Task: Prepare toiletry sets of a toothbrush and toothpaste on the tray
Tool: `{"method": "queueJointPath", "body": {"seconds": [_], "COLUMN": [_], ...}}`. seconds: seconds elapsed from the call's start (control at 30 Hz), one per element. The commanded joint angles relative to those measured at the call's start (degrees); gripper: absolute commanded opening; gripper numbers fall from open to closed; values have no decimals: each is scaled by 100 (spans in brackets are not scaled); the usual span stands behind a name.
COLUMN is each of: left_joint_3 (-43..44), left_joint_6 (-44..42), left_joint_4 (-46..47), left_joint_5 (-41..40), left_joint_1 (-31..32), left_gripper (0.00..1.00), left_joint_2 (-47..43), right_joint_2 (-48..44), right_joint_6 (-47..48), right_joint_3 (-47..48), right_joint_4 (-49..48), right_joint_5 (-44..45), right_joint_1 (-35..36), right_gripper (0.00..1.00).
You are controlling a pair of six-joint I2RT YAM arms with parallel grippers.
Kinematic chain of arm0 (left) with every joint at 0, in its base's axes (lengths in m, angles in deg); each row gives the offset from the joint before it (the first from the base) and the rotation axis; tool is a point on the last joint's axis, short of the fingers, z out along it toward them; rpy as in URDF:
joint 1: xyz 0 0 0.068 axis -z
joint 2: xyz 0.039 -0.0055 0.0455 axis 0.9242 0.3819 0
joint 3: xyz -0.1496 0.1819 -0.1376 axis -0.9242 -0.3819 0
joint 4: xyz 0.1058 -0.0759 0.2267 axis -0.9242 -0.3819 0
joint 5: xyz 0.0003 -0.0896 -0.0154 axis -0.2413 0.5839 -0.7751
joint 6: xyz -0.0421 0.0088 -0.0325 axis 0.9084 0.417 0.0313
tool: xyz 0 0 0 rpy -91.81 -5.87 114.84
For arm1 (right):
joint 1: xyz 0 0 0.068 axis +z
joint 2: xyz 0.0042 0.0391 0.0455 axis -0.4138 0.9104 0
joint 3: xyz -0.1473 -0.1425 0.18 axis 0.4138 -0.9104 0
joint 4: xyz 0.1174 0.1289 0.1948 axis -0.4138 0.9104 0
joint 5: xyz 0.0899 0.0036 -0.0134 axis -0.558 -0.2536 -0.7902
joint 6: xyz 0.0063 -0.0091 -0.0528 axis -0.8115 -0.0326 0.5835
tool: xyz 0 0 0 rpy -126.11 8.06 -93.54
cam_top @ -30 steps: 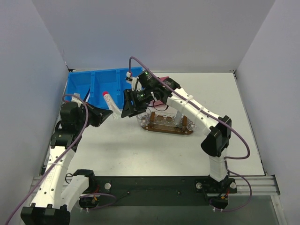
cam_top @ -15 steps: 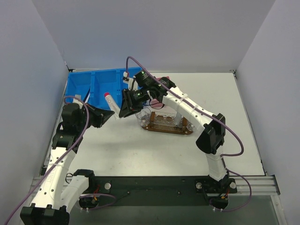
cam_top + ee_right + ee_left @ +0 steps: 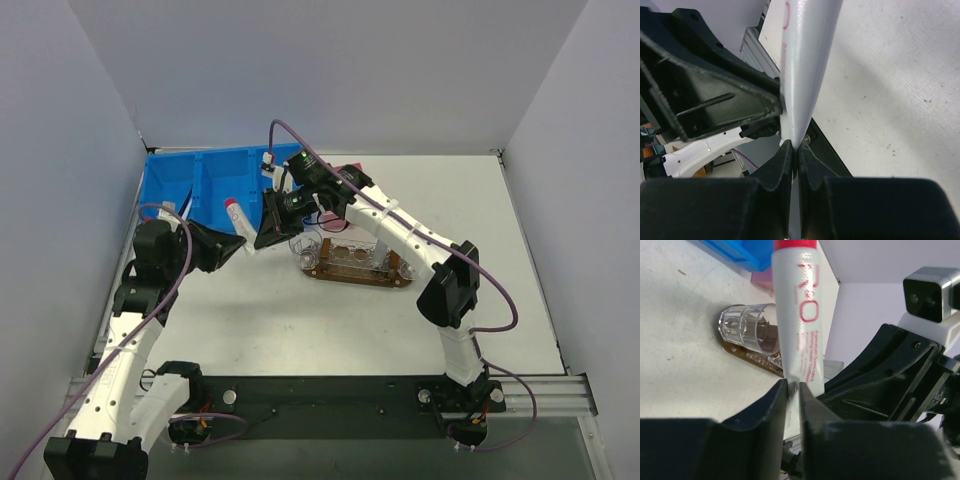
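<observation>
Closed since before, the right claw point(image 3: 795, 145) is clenched on the pink-capped white toothpaste tube point(image 3: 797, 315) for handover, at nine o'clock of the brown oval wooden tray point(image 3: 400, 281); whether the left claw point(image 3: 792, 385) grips it cannot be told

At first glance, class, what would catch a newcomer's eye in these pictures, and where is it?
The eye goes first to the pink-capped toothpaste tube, held above the table's left side. The left gripper and the right gripper both pinch its flat end. Next come the clear cups on the brown tray at the centre, and the blue bin at the far left.
</observation>
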Motion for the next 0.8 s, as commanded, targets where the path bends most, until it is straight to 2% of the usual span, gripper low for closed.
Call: {"method": "queueJointPath", "body": {"seconds": [0.0, 0.07, 0.1, 0.13, 0.3, 0.47, 0.57, 0.6, 0.77], "left_joint_3": [411, 595, 648, 701, 947, 921, 1018, 1053, 1194], "left_joint_6": [-582, -821, -1066, -1190, -1840, -2710, -3606, -4043, -4855], "left_joint_4": [338, 153, 82, -57, -375, 37, 204, 257, 372], "left_joint_5": [343, 316, 307, 307, 123, 500, 895, 1261, 2274], "left_joint_1": [61, 61, 53, 52, 52, 166, 263, 359, 869], "left_gripper": [42, 53, 62, 64, 67, 67, 67, 69, 72], "left_joint_2": [-18, -27, -18, -27, -158, -202, -255, -273, -80], "right_joint_2": [-439, -659, -730, -852, -1327, -1767, -2127, -2223, -2909], "right_joint_6": [195, 266, 310, 337, 539, 933, 1171, 1207, 1329], "right_joint_3": [-133, -335, -406, -546, -1161, -1540, -1847, -2074, -2778], "right_joint_4": [-317, -317, -326, -317, -300, 190, 612, 702, 1307], "right_joint_5": [238, 317, 343, 335, 300, -34, -69, -78, -315], "right_joint_1": [46, 11, 2, -16, -95, -113, -121, -139, -270], "right_gripper": [0, 0, 0, 0, 0, 0, 0, 0, 0]}}
